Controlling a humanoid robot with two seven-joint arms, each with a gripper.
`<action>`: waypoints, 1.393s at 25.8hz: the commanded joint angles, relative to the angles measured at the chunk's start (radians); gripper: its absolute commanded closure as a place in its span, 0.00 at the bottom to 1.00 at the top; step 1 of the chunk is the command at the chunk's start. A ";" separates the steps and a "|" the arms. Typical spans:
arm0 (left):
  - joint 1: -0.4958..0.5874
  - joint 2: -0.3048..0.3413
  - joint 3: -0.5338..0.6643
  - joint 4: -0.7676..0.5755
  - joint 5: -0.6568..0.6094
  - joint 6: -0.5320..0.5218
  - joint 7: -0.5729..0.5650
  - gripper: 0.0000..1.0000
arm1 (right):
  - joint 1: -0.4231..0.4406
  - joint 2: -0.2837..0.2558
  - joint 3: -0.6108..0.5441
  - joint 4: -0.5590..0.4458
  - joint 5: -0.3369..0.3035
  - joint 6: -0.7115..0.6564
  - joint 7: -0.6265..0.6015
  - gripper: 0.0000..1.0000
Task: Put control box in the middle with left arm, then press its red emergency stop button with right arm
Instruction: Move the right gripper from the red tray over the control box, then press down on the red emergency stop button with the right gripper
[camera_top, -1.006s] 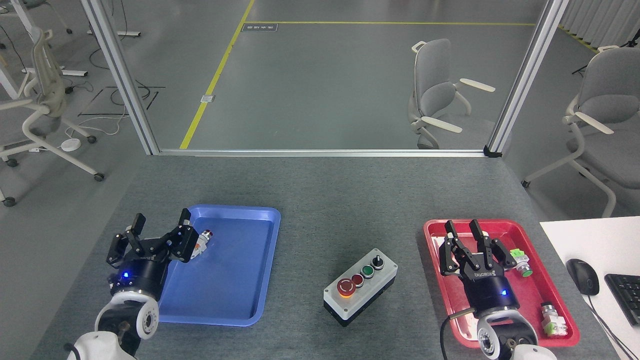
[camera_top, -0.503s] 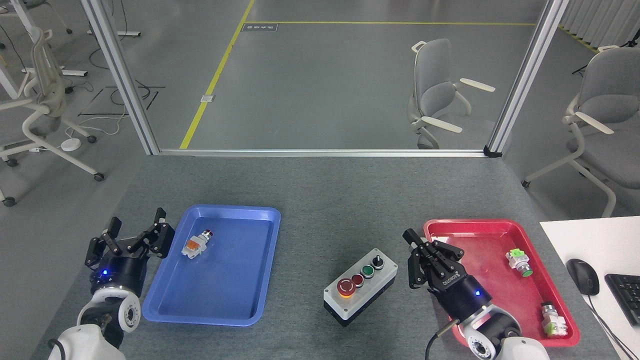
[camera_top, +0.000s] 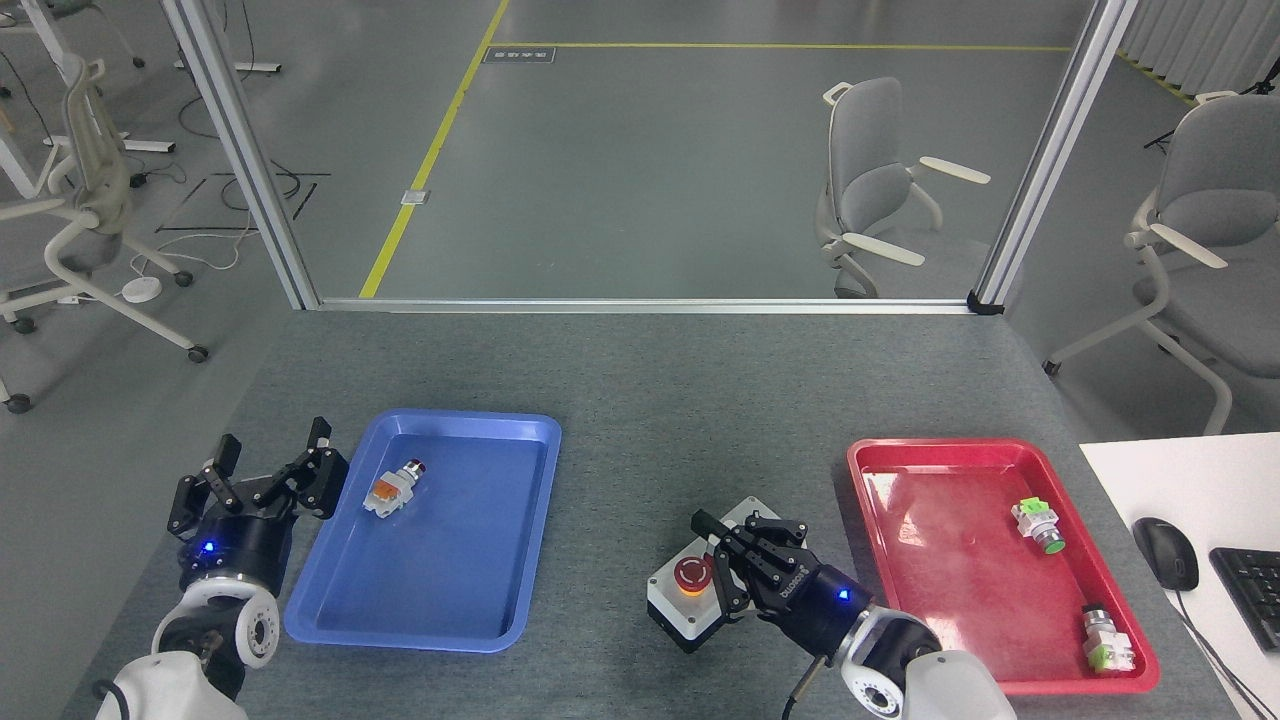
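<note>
The control box (camera_top: 672, 600) lies on the bare grey felt in the middle (camera_top: 640, 450) of the table, between the two trays. Its red emergency stop button (camera_top: 691, 574) with a yellow ring shows at the box's near left end. My right gripper (camera_top: 712, 560) hovers over the box and covers its other buttons, with dark fingers right beside the red cap. How its jaws stand is unclear from this angle, and so is any contact. My left gripper (camera_top: 268, 468) stands open and empty just left of the blue tray.
A blue tray (camera_top: 440, 600) on the left holds a small orange switch (camera_top: 392, 490). A red tray (camera_top: 960, 590) on the right holds two small green-tipped parts (camera_top: 1038, 525). A white desk with a mouse (camera_top: 1165, 552) sits at the far right.
My right gripper has swung left, out of the red tray and onto the control box. My left gripper drew back out of the blue tray, uncovering the orange switch, then held still.
</note>
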 joint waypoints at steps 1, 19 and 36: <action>0.001 0.000 0.000 -0.001 -0.002 0.001 0.000 0.01 | -0.003 0.002 0.026 0.036 0.018 -0.002 0.001 1.00; 0.133 -0.095 -0.054 0.001 -0.016 0.002 0.033 0.01 | -0.002 0.022 0.049 0.098 0.021 0.014 0.001 1.00; 0.133 -0.117 -0.052 -0.001 -0.004 0.001 0.033 0.01 | 0.000 0.046 0.086 0.177 0.051 0.089 0.000 1.00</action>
